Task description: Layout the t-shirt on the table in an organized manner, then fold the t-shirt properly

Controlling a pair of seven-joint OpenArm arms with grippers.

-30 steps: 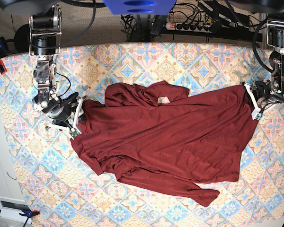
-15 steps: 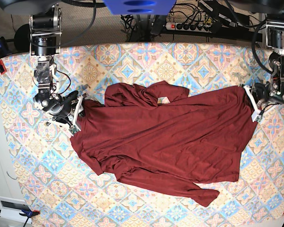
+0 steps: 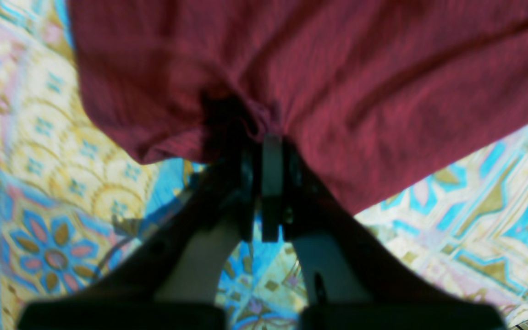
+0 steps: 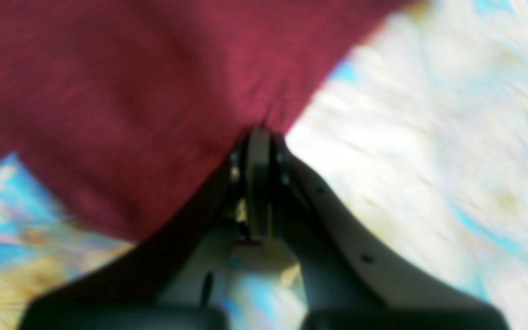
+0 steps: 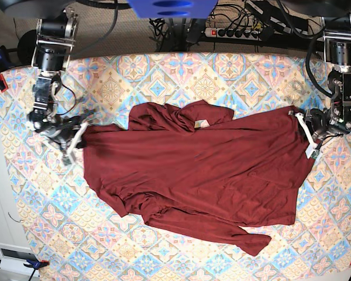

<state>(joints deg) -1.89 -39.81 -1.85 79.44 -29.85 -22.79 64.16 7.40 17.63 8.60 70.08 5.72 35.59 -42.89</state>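
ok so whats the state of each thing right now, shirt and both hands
t-shirt: spread but rumpled, unfolded, pinched at two opposite edges
left hand: shut on the t-shirt's edge
right hand: shut on the t-shirt's edge
table: bears the t-shirt

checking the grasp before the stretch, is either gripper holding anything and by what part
Both hold the t-shirt by its edges: the left gripper is shut on one side's edge, the right gripper on the opposite side's edge.

A power strip [image 5: 237, 31] and tangled black cables [image 5: 169, 29] lie beyond the far edge
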